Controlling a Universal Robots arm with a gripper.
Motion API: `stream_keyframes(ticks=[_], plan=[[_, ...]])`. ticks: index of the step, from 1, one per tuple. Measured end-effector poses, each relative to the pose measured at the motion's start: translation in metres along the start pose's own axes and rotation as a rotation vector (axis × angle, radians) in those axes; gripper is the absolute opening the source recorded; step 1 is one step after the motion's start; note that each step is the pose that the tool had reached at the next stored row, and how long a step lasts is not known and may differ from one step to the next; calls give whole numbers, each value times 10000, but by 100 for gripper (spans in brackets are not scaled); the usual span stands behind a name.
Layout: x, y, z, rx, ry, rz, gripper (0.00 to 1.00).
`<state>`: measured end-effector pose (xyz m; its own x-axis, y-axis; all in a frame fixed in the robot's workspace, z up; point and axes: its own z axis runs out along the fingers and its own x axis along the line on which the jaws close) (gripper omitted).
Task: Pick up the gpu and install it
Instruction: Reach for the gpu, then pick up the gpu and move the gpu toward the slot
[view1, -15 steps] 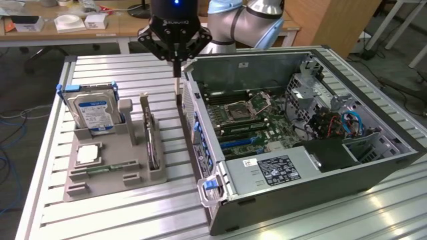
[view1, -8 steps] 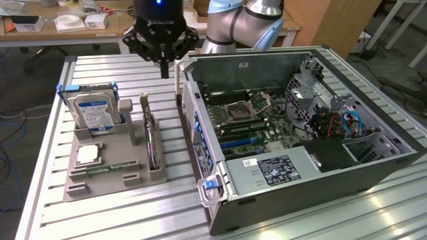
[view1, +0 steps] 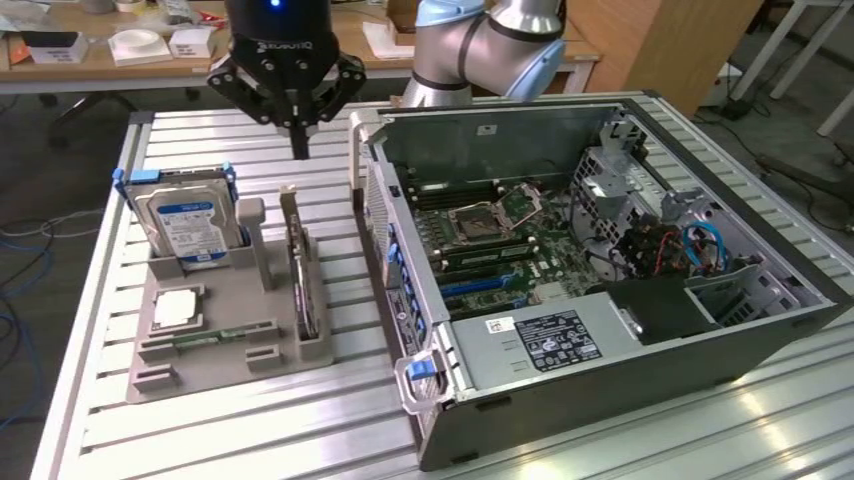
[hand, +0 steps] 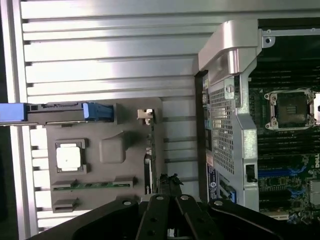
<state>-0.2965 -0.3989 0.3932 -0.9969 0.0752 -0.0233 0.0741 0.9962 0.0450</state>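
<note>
gripper: black two-finger gripper (view1: 299, 148) closed, empty, hovering near grey plastic holder tray (view1: 200, 350) | gpu: thin dark-brown circuit card, silvery end bracket (view1: 306, 290), standing on edge in tray slot beside open computer case (view1: 694, 350) | handling: probably light, stiff, fragile; pinch exposed top edge, avoiding components

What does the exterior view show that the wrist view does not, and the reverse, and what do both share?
Exterior view: the robot arm, the workbench behind, the hard drive's label.
Wrist view: a clearer look at the computer case's vent grille.
Both: the shut gripper, the graphics card standing in the grey tray, the processor socket.
</note>
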Motion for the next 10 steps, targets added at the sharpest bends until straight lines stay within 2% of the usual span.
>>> stream_keyframes(ticks=[5, 10], plan=[[179, -13, -4, 0, 0, 1, 10], [197, -15, -5, 0, 0, 0, 10]])
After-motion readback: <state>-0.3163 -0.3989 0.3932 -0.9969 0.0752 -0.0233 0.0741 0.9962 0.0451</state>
